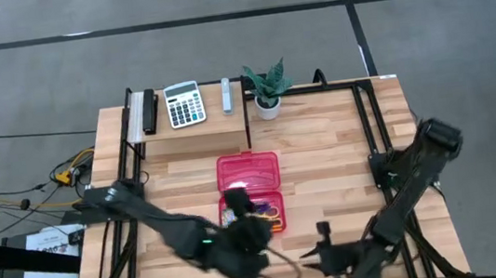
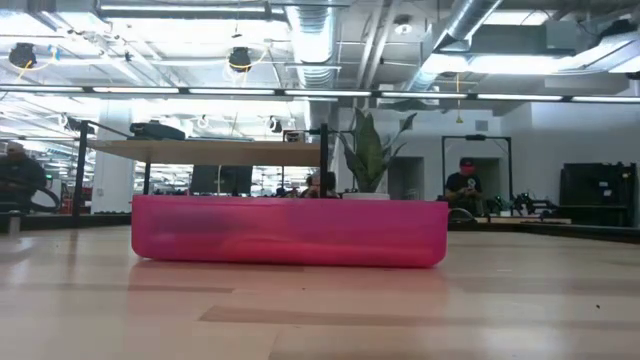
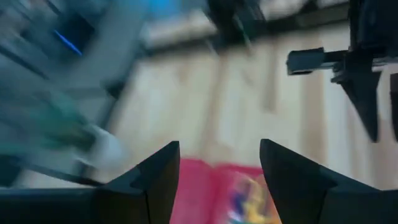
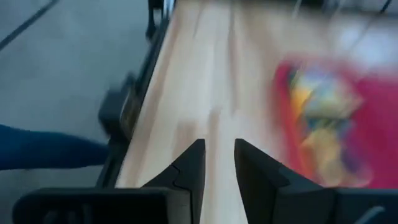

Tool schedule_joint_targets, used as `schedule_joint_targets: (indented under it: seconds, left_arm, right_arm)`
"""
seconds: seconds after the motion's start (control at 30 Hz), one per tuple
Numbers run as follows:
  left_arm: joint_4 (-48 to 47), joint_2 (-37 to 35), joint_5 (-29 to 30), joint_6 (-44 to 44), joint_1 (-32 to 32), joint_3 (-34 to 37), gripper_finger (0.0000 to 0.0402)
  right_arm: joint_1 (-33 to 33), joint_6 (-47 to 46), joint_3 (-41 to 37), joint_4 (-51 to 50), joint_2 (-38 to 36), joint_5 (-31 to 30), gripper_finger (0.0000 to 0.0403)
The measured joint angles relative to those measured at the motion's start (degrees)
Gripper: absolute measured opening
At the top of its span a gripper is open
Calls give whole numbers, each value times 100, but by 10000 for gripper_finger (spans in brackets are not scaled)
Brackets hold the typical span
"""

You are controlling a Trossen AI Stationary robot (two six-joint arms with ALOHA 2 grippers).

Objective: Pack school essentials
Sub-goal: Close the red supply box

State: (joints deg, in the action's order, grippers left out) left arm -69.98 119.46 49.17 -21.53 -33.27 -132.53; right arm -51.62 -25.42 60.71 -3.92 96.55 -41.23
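Note:
A pink case (image 1: 248, 172) lies open in the middle of the table, its lid half toward the far edge. Colourful stationery (image 1: 264, 212) lies in its near half and shows blurred in the left wrist view (image 3: 249, 196) and the right wrist view (image 4: 317, 112); I cannot tell the pieces apart. The low view shows only the case's pink wall (image 2: 290, 232). My left gripper (image 1: 245, 236) (image 3: 217, 149) hangs open over the case's near end and holds nothing. My right gripper (image 1: 324, 247) (image 4: 219, 146) is near the table's near edge, right of the case, narrowly open and empty.
On a raised wooden shelf at the far side stand a white calculator (image 1: 184, 104), a dark oblong object (image 1: 144, 113) and a small grey item (image 1: 227, 95); a potted plant (image 1: 266, 87) stands on the table just right of the shelf. Black frame rails (image 1: 373, 125) run along both table sides. Bare wood lies right of the case.

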Motion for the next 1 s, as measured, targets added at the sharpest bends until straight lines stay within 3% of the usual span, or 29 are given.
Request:
schedule_joint_targets:
  seconds: [0.13, 0.27, 0.4, 0.47, 0.6, 0.7, 0.83, 1.0]
  left_arm:
    - [-220, -731, 865, 723, -356, 0, 209]
    - [-743, -1436, 831, 848, -504, 4, 209]
    - [-1587, -2063, 816, 220, -484, 116, 209]
    - [-1664, -2390, 960, -8, -521, 519, 209]
    - [-1450, -3318, 1555, -712, -705, 2151, 209]
    - [-811, -4211, 1969, -1560, -829, 3894, 209]
    - [1102, -5475, 1900, -1863, -895, 6258, 209]
    - [4097, -6910, 1303, -1077, -831, 8743, 209]
  right_arm:
    - [-6, 1488, 7, -387, -1202, -739, 107]
    - [6, 2163, 9, -1303, -2561, -1576, 107]
    - [133, 2234, -7, -2221, -3873, -1701, 107]
    - [215, 2267, -171, -2384, -4487, -1615, 107]
    - [379, 2314, -1137, -2060, -5670, -1598, 107]
    - [566, 2577, -2197, -950, -6454, -1581, 107]
    - [799, 3025, -3429, 739, -7214, -1390, 107]
    - [1059, 3108, -4490, 1856, -7879, -1099, 107]
